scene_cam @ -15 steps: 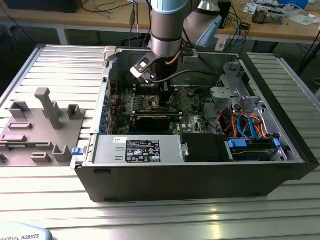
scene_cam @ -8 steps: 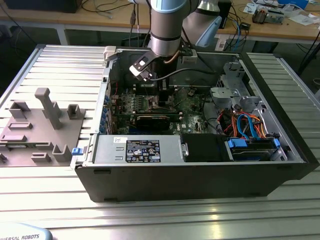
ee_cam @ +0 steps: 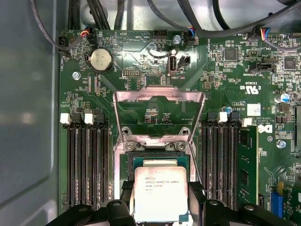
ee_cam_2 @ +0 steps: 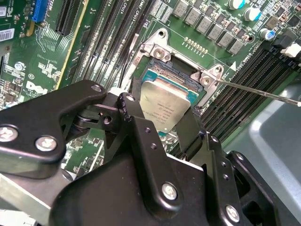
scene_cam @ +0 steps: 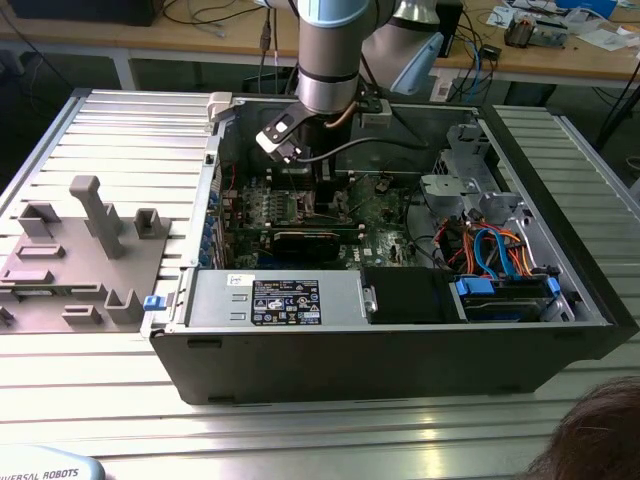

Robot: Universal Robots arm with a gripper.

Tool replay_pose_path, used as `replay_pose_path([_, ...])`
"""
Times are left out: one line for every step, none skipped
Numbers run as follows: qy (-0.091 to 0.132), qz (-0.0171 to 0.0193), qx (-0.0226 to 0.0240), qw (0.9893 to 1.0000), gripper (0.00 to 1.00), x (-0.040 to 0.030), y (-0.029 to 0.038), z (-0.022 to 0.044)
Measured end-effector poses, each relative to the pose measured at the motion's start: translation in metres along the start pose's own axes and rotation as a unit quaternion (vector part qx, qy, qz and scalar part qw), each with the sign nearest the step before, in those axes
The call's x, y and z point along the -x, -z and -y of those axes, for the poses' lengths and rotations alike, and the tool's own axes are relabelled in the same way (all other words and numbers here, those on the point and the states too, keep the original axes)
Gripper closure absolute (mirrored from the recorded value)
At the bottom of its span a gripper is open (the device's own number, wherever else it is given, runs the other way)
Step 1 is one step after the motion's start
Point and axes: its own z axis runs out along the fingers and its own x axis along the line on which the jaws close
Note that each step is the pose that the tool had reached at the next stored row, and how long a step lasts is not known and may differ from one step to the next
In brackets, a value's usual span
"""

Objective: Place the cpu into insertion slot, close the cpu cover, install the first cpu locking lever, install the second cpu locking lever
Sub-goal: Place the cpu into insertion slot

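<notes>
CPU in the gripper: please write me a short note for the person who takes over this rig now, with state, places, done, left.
Gripper: shut on the small flat square silver-grey cpu, held right over the square metal-rimmed insertion slot of the green board; seating not visible.
Thin silvery frame-shaped cpu cover: open, swung up off the slot.
Done: cpu picked up and at the slot.
Left: seat cpu, close cover, hook both locking levers.

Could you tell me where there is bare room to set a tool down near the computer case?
The bare table slats in front of the case, and those on the exterior view's right. Crowded: the grey fixture's side and inside the case around the gripper.
</notes>
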Motion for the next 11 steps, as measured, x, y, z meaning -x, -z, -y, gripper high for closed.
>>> replay_pose_path([0.0, 0.0, 0.0, 1.0, 0.46, 0.0, -0.0001, 0.0001])
replay_pose_path([0.0, 0.0, 0.0, 1.0, 0.46, 0.0, -0.0003, 0.0001])
replay_pose_path([0.0, 0.0, 0.0, 1.0, 0.46, 0.0, -0.0005, 0.0001])
replay_pose_path([0.0, 0.0, 0.0, 1.0, 0.46, 0.0, -0.0007, 0.0001])
replay_pose_path([0.0, 0.0, 0.0, 1.0, 0.46, 0.0, -0.0008, 0.0001])
replay_pose_path([0.0, 0.0, 0.0, 1.0, 0.46, 0.0, -0.0009, 0.0001])
replay_pose_path([0.0, 0.0, 0.0, 1.0, 0.46, 0.0, -0.0011, 0.0001])
replay_pose_path([0.0, 0.0, 0.0, 1.0, 0.46, 0.0, -0.0012, 0.0001])
replay_pose_path([0.0, 0.0, 0.0, 1.0, 0.46, -0.0001, -0.0019, 0.0002])
replay_pose_path([0.0, 0.0, 0.0, 1.0, 0.46, -0.0001, -0.0027, 0.0005])
replay_pose_path([0.0, 0.0, 0.0, 1.0, 0.46, -0.0001, -0.0028, 0.0007])
